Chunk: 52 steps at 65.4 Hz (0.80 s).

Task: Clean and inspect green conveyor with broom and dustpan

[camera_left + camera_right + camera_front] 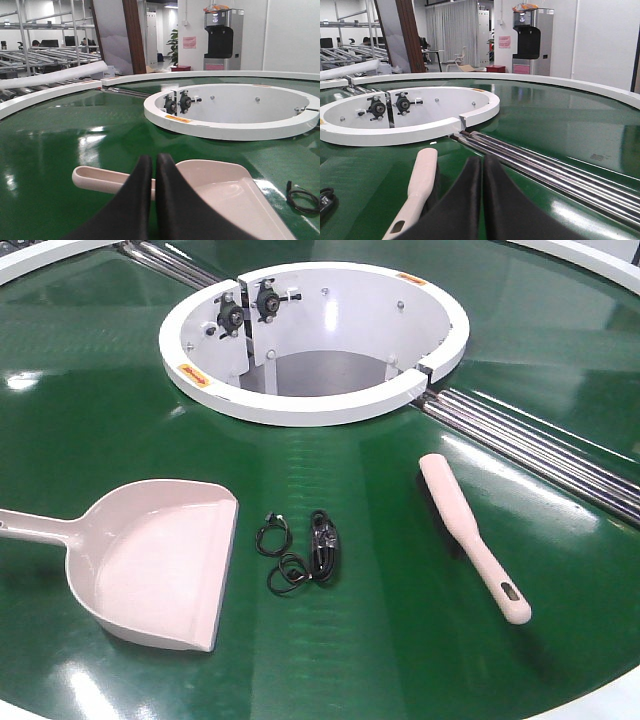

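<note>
broom [470, 535]: lay right on green conveyor [380, 660]; judged light, stiff, slick plastic; best gripped mid-handle | dustpan [160, 565]: lay left; light, rigid; best taken by long handle | left hand [153, 159], right hand [482, 161]: fingers pressed together, empty, hovered near handles

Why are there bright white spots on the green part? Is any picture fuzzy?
Front view: lights glare off the glossy green conveyor, all sharp. Left wrist view: glare patches at left, the left gripper a dark shape. Right wrist view: steel rollers shine, right gripper dark too.
</note>
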### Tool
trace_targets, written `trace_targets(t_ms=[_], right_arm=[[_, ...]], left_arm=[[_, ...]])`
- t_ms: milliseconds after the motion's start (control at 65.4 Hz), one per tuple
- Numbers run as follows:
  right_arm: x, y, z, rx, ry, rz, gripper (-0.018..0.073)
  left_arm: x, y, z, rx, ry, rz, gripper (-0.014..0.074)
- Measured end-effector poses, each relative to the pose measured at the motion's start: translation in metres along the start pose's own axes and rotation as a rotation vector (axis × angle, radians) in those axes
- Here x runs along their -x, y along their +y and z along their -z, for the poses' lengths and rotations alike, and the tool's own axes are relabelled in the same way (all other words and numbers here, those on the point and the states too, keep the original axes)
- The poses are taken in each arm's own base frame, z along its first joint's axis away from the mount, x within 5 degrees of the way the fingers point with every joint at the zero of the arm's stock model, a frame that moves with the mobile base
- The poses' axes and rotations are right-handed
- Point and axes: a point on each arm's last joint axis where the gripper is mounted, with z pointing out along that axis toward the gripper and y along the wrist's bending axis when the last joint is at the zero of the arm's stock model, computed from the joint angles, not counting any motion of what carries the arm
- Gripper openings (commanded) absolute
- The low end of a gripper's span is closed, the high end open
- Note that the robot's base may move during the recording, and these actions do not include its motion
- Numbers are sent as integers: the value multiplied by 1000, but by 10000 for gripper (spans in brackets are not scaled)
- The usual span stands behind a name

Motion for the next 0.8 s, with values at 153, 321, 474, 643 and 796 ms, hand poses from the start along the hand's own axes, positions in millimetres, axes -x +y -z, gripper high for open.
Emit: trace_targets(t_ms=[153,321,474,643,796], right_arm=[[0,0,0,0,0,0,-9],[0,0,0,0,0,0,-9],[0,0,0,0,0,0,-9],[0,0,0,0,0,0,-9],[0,0,0,0,0,0,-9]], left_arm=[[0,0,0,0,0,0,-6],[0,0,0,0,0,0,-6],[1,0,0,1,-14,0,-6],[15,1,1,15,-163,5,-6],[43,4,4,15,-181,13,-6]])
